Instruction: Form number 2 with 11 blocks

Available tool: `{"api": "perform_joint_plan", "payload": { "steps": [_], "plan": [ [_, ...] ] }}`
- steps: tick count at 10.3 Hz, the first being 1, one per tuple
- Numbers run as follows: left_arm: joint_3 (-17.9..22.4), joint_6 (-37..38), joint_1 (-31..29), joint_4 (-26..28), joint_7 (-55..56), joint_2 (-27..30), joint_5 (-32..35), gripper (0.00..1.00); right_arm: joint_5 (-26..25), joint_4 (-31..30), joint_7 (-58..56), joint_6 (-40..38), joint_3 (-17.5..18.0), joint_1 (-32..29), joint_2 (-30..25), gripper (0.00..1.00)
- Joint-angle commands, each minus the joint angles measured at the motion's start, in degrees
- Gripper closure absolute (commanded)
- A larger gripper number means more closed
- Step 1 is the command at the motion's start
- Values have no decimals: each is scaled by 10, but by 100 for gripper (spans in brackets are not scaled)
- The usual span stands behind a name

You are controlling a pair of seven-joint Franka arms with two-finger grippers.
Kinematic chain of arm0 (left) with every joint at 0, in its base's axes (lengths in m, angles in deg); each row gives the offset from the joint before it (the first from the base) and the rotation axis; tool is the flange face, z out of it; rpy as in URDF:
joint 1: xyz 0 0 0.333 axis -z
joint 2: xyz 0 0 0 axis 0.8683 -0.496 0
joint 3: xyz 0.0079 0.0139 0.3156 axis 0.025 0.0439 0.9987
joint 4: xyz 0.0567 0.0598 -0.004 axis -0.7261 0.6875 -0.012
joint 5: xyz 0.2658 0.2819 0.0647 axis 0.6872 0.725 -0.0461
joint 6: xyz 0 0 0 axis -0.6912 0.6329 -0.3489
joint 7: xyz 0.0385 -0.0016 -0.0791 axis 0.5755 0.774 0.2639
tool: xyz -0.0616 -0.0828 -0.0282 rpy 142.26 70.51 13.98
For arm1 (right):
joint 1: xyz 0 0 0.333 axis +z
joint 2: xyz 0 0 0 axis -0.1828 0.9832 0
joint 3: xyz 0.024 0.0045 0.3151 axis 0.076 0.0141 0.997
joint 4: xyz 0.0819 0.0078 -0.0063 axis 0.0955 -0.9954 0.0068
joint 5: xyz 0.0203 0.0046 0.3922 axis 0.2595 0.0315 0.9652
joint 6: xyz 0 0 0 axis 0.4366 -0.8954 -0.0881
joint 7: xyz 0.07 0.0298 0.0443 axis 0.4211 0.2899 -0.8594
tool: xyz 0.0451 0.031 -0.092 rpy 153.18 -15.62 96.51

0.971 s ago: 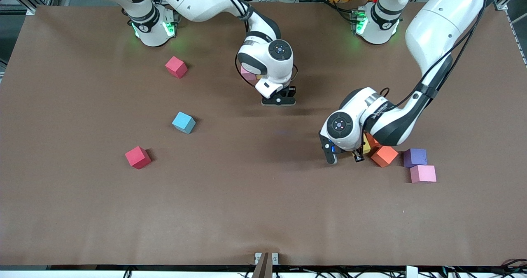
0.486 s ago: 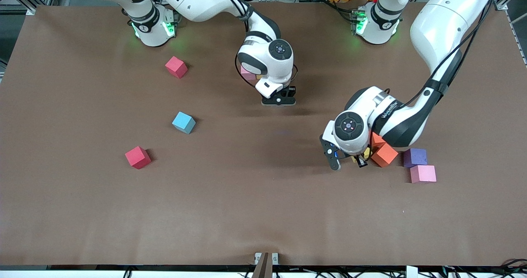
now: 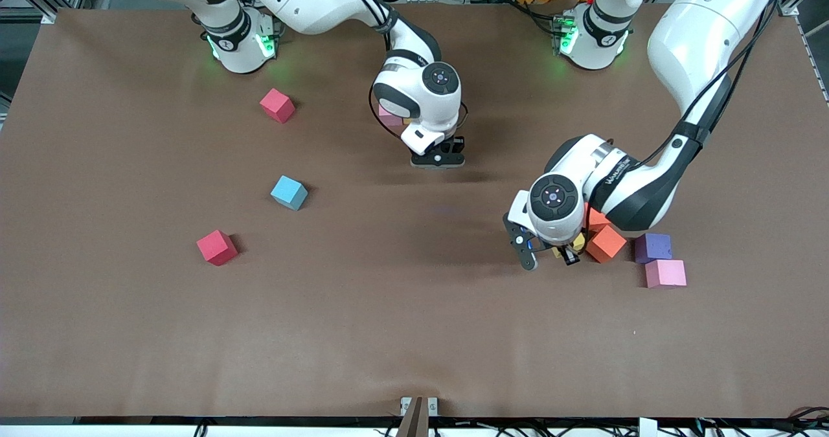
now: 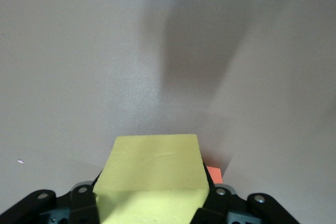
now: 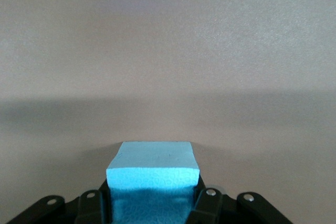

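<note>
The tabletop (image 3: 388, 333) is plain brown. On it lie red (image 3: 217, 247), light blue (image 3: 289, 192), orange (image 3: 605, 243), purple (image 3: 653, 247) and pink (image 3: 665, 273) blocks. The arms are white with black joints.

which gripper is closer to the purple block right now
Left. The left gripper, its jaws shut on a yellow block, sits beside the orange block next to the purple block. The right gripper, holding a light blue block, is over mid-table.
</note>
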Motion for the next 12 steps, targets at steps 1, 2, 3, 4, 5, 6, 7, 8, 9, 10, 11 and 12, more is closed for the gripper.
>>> {"api": "perform_joint_plan", "payload": {
  "steps": [1, 2, 3, 4, 5, 6, 7, 8, 9, 10, 11, 12],
  "plan": [
    [3, 3, 4, -3, 6, 14, -15, 75, -12, -21, 11, -2, 3, -6, -22, 100],
    [3, 3, 4, -12, 6, 13, -25, 75, -12, -22, 10, -2, 3, -6, -22, 100],
    [4, 3, 2, -16, 6, 14, -47, 75, -12, -22, 10, -2, 3, -6, -22, 100],
    [3, 3, 3, -23, 7, 14, -50, 75, -12, -23, 10, -2, 2, -5, -21, 100],
    [4, 3, 3, -27, 7, 14, -67, 75, -12, -26, 10, 0, 2, -5, -20, 100],
    [4, 3, 2, -34, 32, 14, -90, 76, -12, -27, 11, 0, 2, -4, -20, 100],
    [3, 3, 2, -36, 67, 14, -105, 76, -12, -27, 11, 0, 2, -2, -20, 100],
    [3, 3, 4, -39, 103, 14, -116, 76, -12, -32, 12, 2, 2, -2, -20, 100],
    [2, 2, 5, -41, 134, 14, -126, 76, -12, -31, 14, 2, 3, -2, -20, 100],
    [2, 2, 4, -41, 159, 14, -136, 76, -12, -29, 15, -2, 3, -6, -20, 62],
    [2, 2, 4, -41, 180, 15, -141, 75, -10, -27, 23, -2, 3, -6, -21, 1],
    [-3, 2, 3, -41, 207, 16, -141, 75, -11, -26, 32, -2, 3, -4, -21, 0]
  ]
}}
